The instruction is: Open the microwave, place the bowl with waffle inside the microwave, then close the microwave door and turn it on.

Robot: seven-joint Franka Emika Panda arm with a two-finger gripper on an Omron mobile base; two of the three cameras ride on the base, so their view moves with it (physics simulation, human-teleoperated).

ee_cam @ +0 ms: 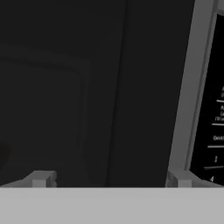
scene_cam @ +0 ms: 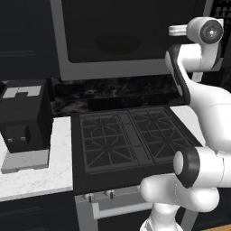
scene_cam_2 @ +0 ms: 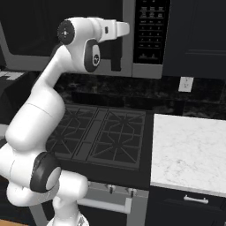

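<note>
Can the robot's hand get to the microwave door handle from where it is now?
Probably yes. The gripper is open and right up at the microwave door, with the dark handle straight ahead between its fingertips. Nothing seems to be in the way.

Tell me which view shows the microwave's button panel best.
The right base view: the button panel faces the camera nearly whole, right of the microwave door. The hand view catches a slanted strip of it at the right edge. The left base view shows a sliver behind the arm.
</note>
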